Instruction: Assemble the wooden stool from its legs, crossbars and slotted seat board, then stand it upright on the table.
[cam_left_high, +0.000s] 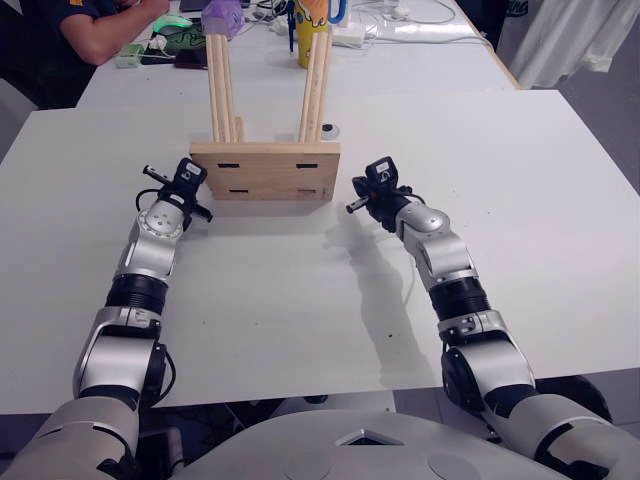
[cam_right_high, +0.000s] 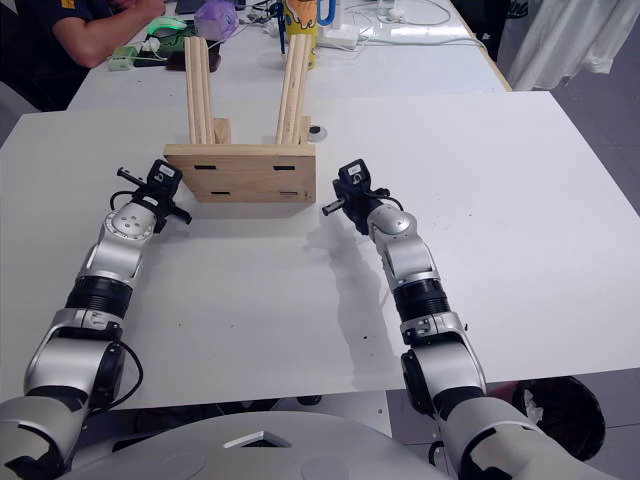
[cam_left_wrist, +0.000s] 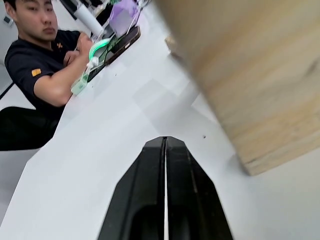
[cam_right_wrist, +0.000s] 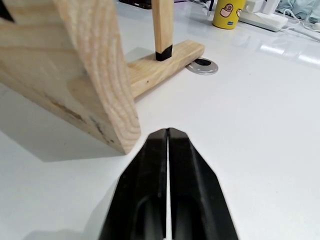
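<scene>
On table (cam_left_high: 500, 250), one stool (cam_left_high: 265, 170), four legs (cam_left_high: 218, 85), left pincer (cam_left_wrist: 165, 142), right pincer (cam_right_wrist: 167, 132), both closed

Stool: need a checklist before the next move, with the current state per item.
1. Stool upright: not ok. The seat board stands on edge and the legs point away from the robot.
2. Legs seated in the seat board: cannot tell, the joints face away.
3. Left gripper ready to grasp: not ok. It is shut, empty and beside the board's left end, apart from it.
4. Right gripper ready to grasp: not ok. It is shut, empty and off the board's right end.
5. Table grommet clear of the landing spot: cannot tell.
</scene>
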